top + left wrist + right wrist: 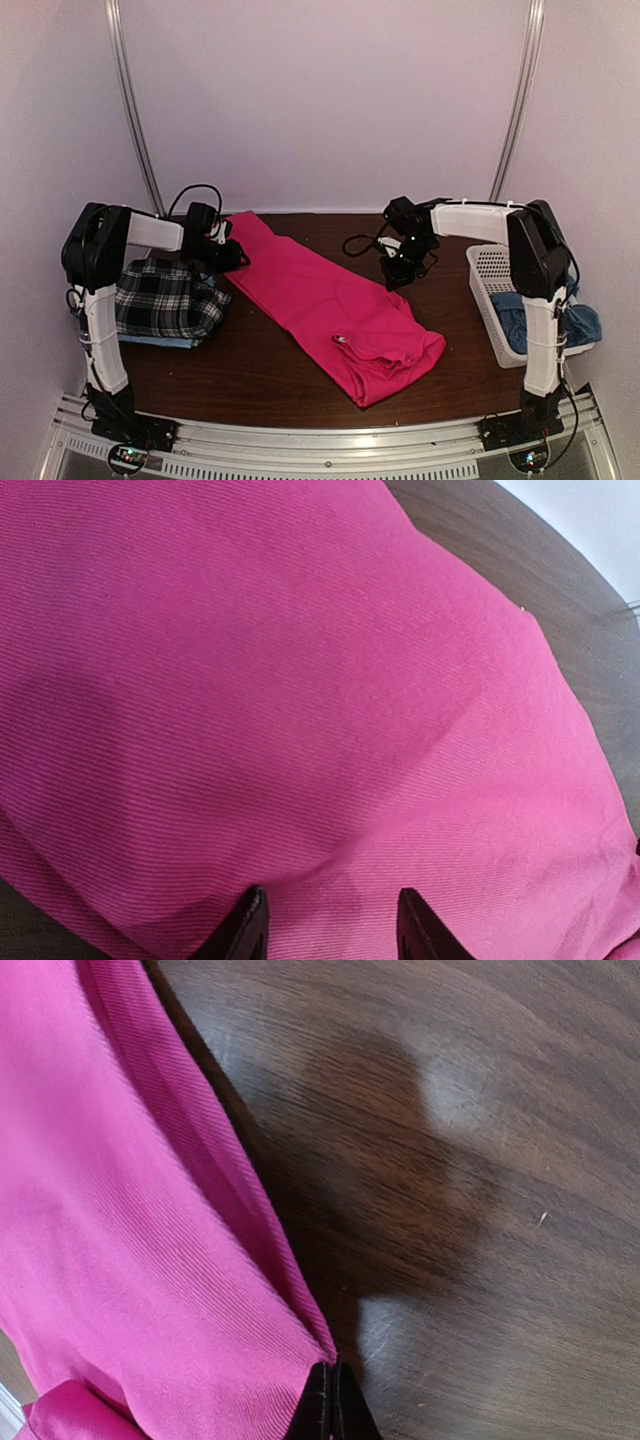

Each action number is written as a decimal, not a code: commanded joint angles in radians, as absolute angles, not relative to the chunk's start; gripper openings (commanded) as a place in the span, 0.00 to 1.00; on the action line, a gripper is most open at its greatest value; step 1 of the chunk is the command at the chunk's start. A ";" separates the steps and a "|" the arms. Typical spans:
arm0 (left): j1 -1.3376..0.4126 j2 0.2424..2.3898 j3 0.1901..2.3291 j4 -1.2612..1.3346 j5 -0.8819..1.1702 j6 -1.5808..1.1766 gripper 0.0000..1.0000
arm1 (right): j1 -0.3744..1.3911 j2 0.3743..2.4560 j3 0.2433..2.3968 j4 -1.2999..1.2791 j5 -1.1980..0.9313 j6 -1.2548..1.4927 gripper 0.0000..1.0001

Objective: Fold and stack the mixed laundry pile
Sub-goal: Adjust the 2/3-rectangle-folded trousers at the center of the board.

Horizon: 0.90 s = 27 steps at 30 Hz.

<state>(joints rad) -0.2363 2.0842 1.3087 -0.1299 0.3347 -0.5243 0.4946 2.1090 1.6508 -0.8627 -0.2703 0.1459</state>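
1. Black fingers (248,932) of the left gripper (330,930) stand apart, holding nothing, just above the hot-pink trousers (300,700).
2. The right gripper (332,1402) has its jaws pressed together right at the trousers' hem. Whether any cloth is caught between them cannot be told.
3. From above, the trousers lie spread slantwise across the middle of the dark wooden table (270,375), with one end bunched toward the near right.
4. The left gripper is at the trousers' far left end, and the right gripper is at their right edge.
5. A folded black-and-white plaid shirt (165,298) lies at the table's left, on top of a light blue shirt (180,342) whose edge shows beneath it.
6. A duller blue cloth (522,318) sits in the white lattice basket (490,268) at the right and hangs over its right side.
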 commanded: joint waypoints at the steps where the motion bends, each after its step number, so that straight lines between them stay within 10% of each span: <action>1: -0.230 2.091 1.345 -0.202 0.343 -0.449 0.45 | 0.485 2.124 1.676 -0.947 -0.193 0.166 0.19; 5: -0.251 2.053 1.390 -0.215 0.372 -0.389 0.45 | 0.500 2.095 1.764 -0.983 -0.186 0.180 0.52; 17: -0.249 2.277 1.840 -0.558 0.107 -0.259 0.43 | 0.686 2.125 1.805 -0.977 -0.533 0.165 0.46; 27: -0.250 2.270 1.725 -0.698 0.082 -0.224 0.37 | 0.705 2.174 1.644 -1.006 -0.473 0.145 0.38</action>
